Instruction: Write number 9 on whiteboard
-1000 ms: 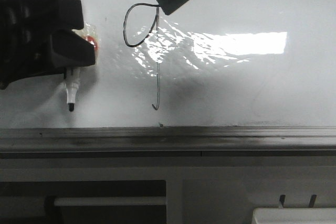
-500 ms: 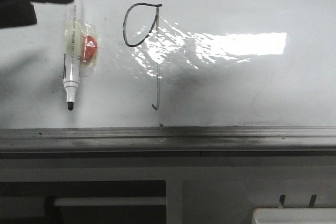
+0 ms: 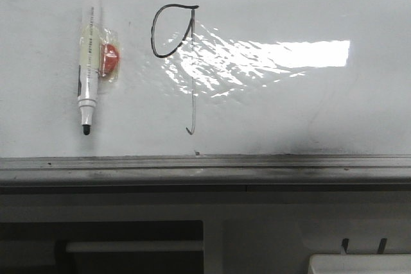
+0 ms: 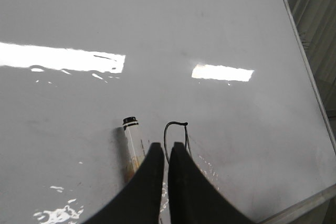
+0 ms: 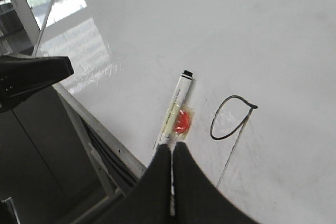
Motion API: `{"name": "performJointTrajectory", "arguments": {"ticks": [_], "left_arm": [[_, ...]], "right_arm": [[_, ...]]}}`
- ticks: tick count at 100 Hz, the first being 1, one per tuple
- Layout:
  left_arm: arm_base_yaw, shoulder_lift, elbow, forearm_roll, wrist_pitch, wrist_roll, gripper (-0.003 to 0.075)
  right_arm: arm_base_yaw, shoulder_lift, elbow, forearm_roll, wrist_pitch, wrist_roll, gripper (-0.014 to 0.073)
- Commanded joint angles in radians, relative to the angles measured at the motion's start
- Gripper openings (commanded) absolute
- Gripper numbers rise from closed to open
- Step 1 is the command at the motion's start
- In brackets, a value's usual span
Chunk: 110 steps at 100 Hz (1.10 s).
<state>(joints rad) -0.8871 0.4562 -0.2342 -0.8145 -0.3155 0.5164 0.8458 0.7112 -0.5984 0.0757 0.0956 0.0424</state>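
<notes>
The number 9 stands drawn in thin black line on the whiteboard, with its loop on top and a hooked tail. A white marker with a black tip and a red taped patch lies free on the board, left of the figure. Neither gripper shows in the front view. In the left wrist view my left gripper is shut and empty above the board, over the marker and the 9. My right gripper is shut and empty, above the marker and the 9.
A dull grey metal edge strip runs along the board's near side. Below it are a white bar and a white tray-like object at the lower right. A black arm part shows beyond the board's edge.
Both grippers have drawn back out of the front view. The left gripper, which was at the marker a second ago, has left it lying on the board.
</notes>
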Motion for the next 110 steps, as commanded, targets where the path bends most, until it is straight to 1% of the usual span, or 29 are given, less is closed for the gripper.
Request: {"name": "performJointTrajectory", "arguments": {"ticks": [1,19,31,40,56,102,110], "left_arm": [[0.000,-0.072,0.030,0.044,-0.038,0.005,-0.0020],[0.000,-0.217,0.138,0.044,0.001,0.009,-0.0020],[0.000,-0.279,0.162,0.044,0.038,0.009,-0.0020],[0.000,-0.299,0.162,0.044,0.036,0.009,-0.0020],[0.000,-0.299,0.162,0.044,0.036,0.009,-0.0020],[0.000,-0.299,0.162,0.041,0.036,0.009,-0.0020],[0.000,-0.299,0.162,0.041,-0.013,0.017,-0.0020]], "right_arm": [[0.000,-0.087,0.074,-0.017,-0.176,-0.005,-0.0069],[0.000,-0.259,0.258,-0.017,-0.192,-0.005,-0.0069],[0.000,-0.345,0.331,-0.013,-0.194,-0.005,-0.0069],[0.000,-0.377,0.360,0.005,-0.185,-0.005,-0.0069],[0.000,-0.379,0.391,0.019,-0.176,-0.005,-0.0069],[0.000,-0.379,0.391,0.019,-0.171,-0.005,-0.0069],[0.000,-0.379,0.391,0.019,-0.171,-0.005,-0.0069]]}}
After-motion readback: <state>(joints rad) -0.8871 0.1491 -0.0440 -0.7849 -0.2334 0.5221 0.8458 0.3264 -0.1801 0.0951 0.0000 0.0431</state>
